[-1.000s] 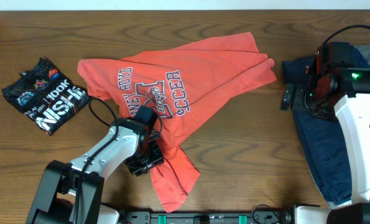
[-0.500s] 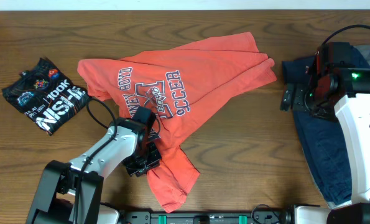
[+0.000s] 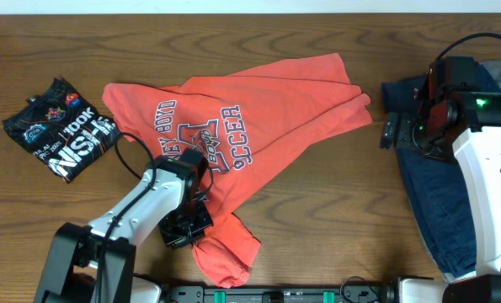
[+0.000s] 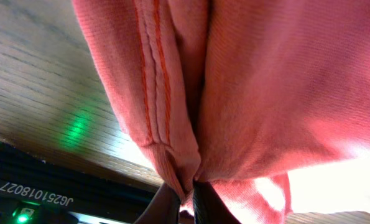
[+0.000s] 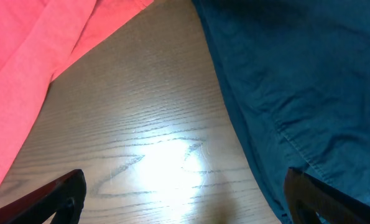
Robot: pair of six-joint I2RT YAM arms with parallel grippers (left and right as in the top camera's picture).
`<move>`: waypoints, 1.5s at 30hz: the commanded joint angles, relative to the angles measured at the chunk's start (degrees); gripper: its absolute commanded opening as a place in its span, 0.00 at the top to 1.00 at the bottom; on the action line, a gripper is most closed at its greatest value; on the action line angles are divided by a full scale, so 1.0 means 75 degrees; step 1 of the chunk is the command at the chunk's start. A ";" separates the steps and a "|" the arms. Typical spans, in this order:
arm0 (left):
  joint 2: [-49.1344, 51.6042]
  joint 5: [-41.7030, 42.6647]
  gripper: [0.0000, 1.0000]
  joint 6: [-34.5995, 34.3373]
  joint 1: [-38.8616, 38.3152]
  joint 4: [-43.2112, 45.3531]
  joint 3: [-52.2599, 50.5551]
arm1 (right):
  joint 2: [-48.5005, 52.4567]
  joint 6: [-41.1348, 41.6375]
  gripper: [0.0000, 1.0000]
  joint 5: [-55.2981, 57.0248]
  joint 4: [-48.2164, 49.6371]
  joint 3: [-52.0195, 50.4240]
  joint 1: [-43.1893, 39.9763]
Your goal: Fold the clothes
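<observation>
Coral-red T-shirt (image 3: 258,135): is lying rumpled across the middle of the wooden table (image 3: 334,227), with its white-and-navy chest lettering facing up. A bunched tail of cloth is trailing toward the near edge.

Left gripper (image 3: 195,231): is sitting at that lower tail. Its fingers (image 4: 163,205) are squeezed narrow on a fold of the red fabric beside a stitched seam, and the cloth is filling most of the left wrist view.

Right gripper (image 5: 185,177): is pointing at bare wood between the T-shirt's right edge and the navy garment (image 3: 431,202). Its fingers are spread wide and gripping nothing.

Navy garment: is lying along the right side of the table, partly under the right arm. A strip of wood is separating it from the red shirt.

Black printed tee (image 3: 61,130): is lying folded at the far left, near the red shirt's left edge. I cannot tell whether they are touching.
</observation>
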 commanded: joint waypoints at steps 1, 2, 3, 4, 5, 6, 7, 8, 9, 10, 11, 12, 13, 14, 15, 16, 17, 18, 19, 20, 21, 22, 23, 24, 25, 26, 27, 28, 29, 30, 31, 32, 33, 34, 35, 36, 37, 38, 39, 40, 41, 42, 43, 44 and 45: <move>-0.0152 -0.0128 0.88 0.0224 0.0038 -0.0090 0.0198 | -0.0032 -0.0079 0.01 0.0058 0.0017 -0.0047 -0.0038; -0.0152 -0.0128 0.88 0.0221 0.0038 -0.0093 0.0187 | -0.0032 -0.0079 0.01 0.0058 0.0015 -0.0047 -0.0038; -0.0152 -0.0128 0.87 0.0221 0.0038 -0.0096 0.0169 | -0.0032 -0.0079 0.01 0.0058 0.0012 -0.0047 -0.0038; -0.0152 -0.0128 0.87 0.0221 0.0038 -0.0114 0.0152 | -0.0032 -0.0079 0.01 0.0058 0.0012 -0.0047 -0.0038; -0.0152 -0.0128 0.87 0.0219 0.0038 -0.0125 0.0140 | -0.0032 -0.0079 0.01 0.0058 0.0012 -0.0047 -0.0038; -0.0152 -0.0128 0.87 0.0219 0.0038 -0.0143 0.0134 | -0.0032 -0.0079 0.01 0.0058 0.0015 -0.0047 -0.0038; -0.0152 -0.0128 0.87 0.0216 0.0038 -0.0175 0.0134 | -0.0032 -0.0079 0.01 0.0058 0.0015 -0.0047 -0.0038; -0.0152 -0.0128 0.87 0.0216 0.0038 -0.0216 0.0134 | -0.0032 -0.0079 0.01 0.0058 0.0017 -0.0047 -0.0038; -0.0152 -0.0128 0.87 0.0216 0.0038 -0.0262 0.0134 | -0.0032 -0.0079 0.01 0.0058 0.0017 -0.0047 -0.0038; -0.0152 -0.0128 0.87 0.0219 0.0038 -0.0286 0.0134 | -0.0032 -0.0079 0.01 0.0058 0.0015 -0.0047 -0.0038; -0.0152 -0.0128 0.87 0.0219 0.0038 -0.0300 0.0134 | -0.0032 -0.0079 0.01 0.0058 0.0015 -0.0047 -0.0038; -0.0152 -0.0128 0.88 0.0216 0.0038 -0.0315 0.0131 | -0.0032 -0.0079 0.01 0.0058 0.0015 -0.0047 -0.0038; -0.0152 -0.0128 0.87 0.0216 0.0038 -0.0315 0.0119 | -0.0032 -0.0082 0.01 0.0058 0.0015 -0.0047 -0.0038; -0.0152 -0.0128 0.86 0.0216 0.0038 -0.0312 0.0085 | -0.0032 -0.0082 0.01 0.0058 0.0015 -0.0047 -0.0038; -0.0152 -0.0128 0.85 0.0213 0.0038 -0.0312 0.0041 | -0.0032 -0.0082 0.01 0.0058 0.0015 -0.0047 -0.0038; -0.0152 -0.0134 0.85 0.0178 0.0038 -0.0312 -0.0020 | -0.0032 -0.0082 0.01 0.0061 0.0015 -0.0047 -0.0038; -0.0152 -0.0134 0.83 0.0146 0.0038 -0.0306 -0.0076 | -0.0032 -0.0082 0.01 0.0058 0.0015 -0.0047 -0.0038; -0.0149 -0.0137 0.76 0.0090 0.0038 -0.0274 -0.0134 | -0.0032 -0.0082 0.01 0.0058 0.0015 -0.0047 -0.0038; -0.0149 -0.0137 0.72 0.0038 0.0038 -0.0175 -0.0195 | -0.0032 -0.0082 0.01 0.0058 0.0015 -0.0047 -0.0038; -0.0149 -0.0131 0.70 0.0006 0.0038 -0.0058 -0.0254 | -0.0032 -0.0082 0.01 0.0058 0.0017 -0.0047 -0.0038; -0.0149 -0.0134 0.66 -0.0041 0.0038 0.0041 -0.0306 | -0.0032 -0.0082 0.01 0.0058 0.0017 -0.0047 -0.0038; -0.0149 -0.0134 0.65 -0.0050 0.0038 0.0146 -0.0373 | -0.0032 -0.0082 0.01 0.0058 0.0017 -0.0047 -0.0038; -0.0149 -0.0146 0.64 -0.0079 0.0038 0.0201 -0.0425 | -0.0032 -0.0082 0.01 0.0058 0.0015 -0.0047 -0.0038; -0.0149 -0.0166 0.64 -0.0108 0.0038 0.0265 -0.0493 | -0.0032 -0.0085 0.01 0.0058 0.0012 -0.0047 -0.0038; -0.0149 -0.0166 0.63 -0.0108 0.0038 0.0312 -0.0548 | -0.0032 -0.0090 0.01 0.0058 0.0009 -0.0047 -0.0038; -0.0149 -0.0166 0.63 -0.0108 0.0038 0.0350 -0.0600 | -0.0032 -0.0108 0.01 0.0058 0.0009 -0.0047 -0.0038; -0.0149 -0.0166 0.63 -0.0108 0.0038 0.0353 -0.0635 | -0.0032 -0.0108 0.01 0.0058 0.0000 -0.0047 -0.0038; -0.0149 -0.0163 0.63 -0.0108 0.0038 0.0347 -0.0656 | -0.0032 -0.0105 0.01 0.0058 -0.0009 -0.0047 -0.0038; -0.0149 -0.0160 0.63 -0.0105 0.0038 0.0312 -0.0656 | -0.0032 -0.0105 0.01 0.0058 -0.0012 -0.0047 -0.0041; -0.0149 -0.0160 0.63 -0.0102 0.0038 0.0274 -0.0656 | -0.0032 -0.0105 0.01 0.0058 -0.0012 -0.0047 -0.0044; -0.0149 -0.0160 0.63 -0.0099 0.0038 0.0262 -0.0656 | -0.0032 -0.0105 0.01 0.0058 -0.0009 -0.0047 -0.0044; -0.0149 -0.0160 0.63 -0.0099 0.0038 0.0265 -0.0656 | -0.0032 -0.0102 0.01 0.0058 -0.0003 -0.0047 -0.0044; -0.0149 -0.0163 0.64 -0.0102 0.0038 0.0268 -0.0656 | -0.0032 -0.0102 0.01 0.0058 0.0000 -0.0047 -0.0044; -0.0149 -0.0169 0.63 -0.0102 0.0038 0.0271 -0.0656 | -0.0032 -0.0102 0.01 0.0058 -0.0003 -0.0047 -0.0044; -0.0149 -0.0204 0.64 -0.0102 0.0038 0.0268 -0.0656 | -0.0032 -0.0105 0.01 0.0061 -0.0012 -0.0047 -0.0044; -0.0149 -0.0274 0.65 -0.0102 0.0038 0.0265 -0.0656 | -0.0032 -0.0105 0.01 0.0061 -0.0020 -0.0047 -0.0044; -0.0149 -0.0306 0.67 -0.0102 0.0038 0.0265 -0.0656 | -0.0032 -0.0108 0.01 0.0061 -0.0026 -0.0047 -0.0044; -0.0149 -0.0309 0.68 -0.0102 0.0038 0.0268 -0.0662 | -0.0032 -0.0108 0.01 0.0061 -0.0035 -0.0047 -0.0044; -0.0149 -0.0309 0.68 -0.0102 0.0038 0.0274 -0.0664 | -0.0032 -0.0105 0.01 0.0061 -0.0038 -0.0047 -0.0044; -0.0149 -0.0309 0.68 -0.0102 0.0038 0.0294 -0.0670 | -0.0032 -0.0105 0.01 0.0061 -0.0038 -0.0047 -0.0044; -0.0149 -0.0306 0.68 -0.0102 0.0038 0.0329 -0.0688 | -0.0032 -0.0105 0.01 0.0058 -0.0038 -0.0047 -0.0044; -0.0149 -0.0303 0.68 -0.0108 0.0038 0.0364 -0.0720 | -0.0032 -0.0105 0.01 0.0061 -0.0038 -0.0047 -0.0044; -0.0149 -0.0303 0.69 -0.0108 0.0038 0.0425 -0.0761 | -0.0032 -0.0105 0.01 0.0061 -0.0041 -0.0047 -0.0044; -0.0149 -0.0303 0.69 -0.0108 0.0038 0.0525 -0.0833 | -0.0032 -0.0105 0.01 0.0058 -0.0047 -0.0047 -0.0044; -0.0149 -0.0303 0.68 -0.0108 0.0038 0.0612 -0.0898 | -0.0032 -0.0105 0.01 0.0061 -0.0052 -0.0047 -0.0044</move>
